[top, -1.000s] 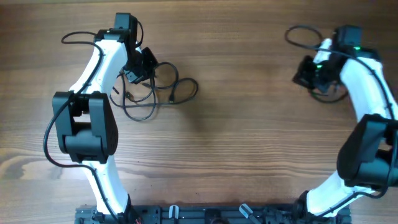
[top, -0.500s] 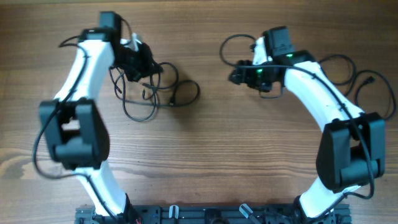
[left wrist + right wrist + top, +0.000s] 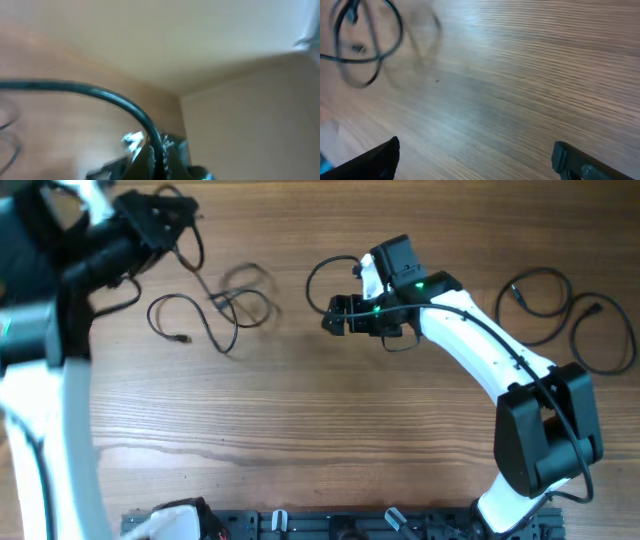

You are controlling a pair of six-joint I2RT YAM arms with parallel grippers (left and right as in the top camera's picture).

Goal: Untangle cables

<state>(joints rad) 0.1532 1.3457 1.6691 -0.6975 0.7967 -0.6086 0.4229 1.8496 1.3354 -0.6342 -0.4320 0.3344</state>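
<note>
Left gripper (image 3: 156, 159) clenched on a black cable (image 3: 102, 95), raised above the table (image 3: 330, 430); right gripper (image 3: 475, 160) spread wide, empty.

Black cables (image 3: 225, 310) across a warm brown, streaky wood-grain surface (image 3: 330, 430). The right arm (image 3: 470, 345) is white with black joints, its green light (image 3: 378, 305) glowing.

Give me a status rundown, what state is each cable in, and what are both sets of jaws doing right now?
Left gripper: raised, jaws shut on the left cable.
Left cable: one end held, the rest trailing down in crossing loops.
Right gripper: jaws wide open, nothing between them.
Right-side cable: lying loose in open loops on the table, ungripped.
</note>
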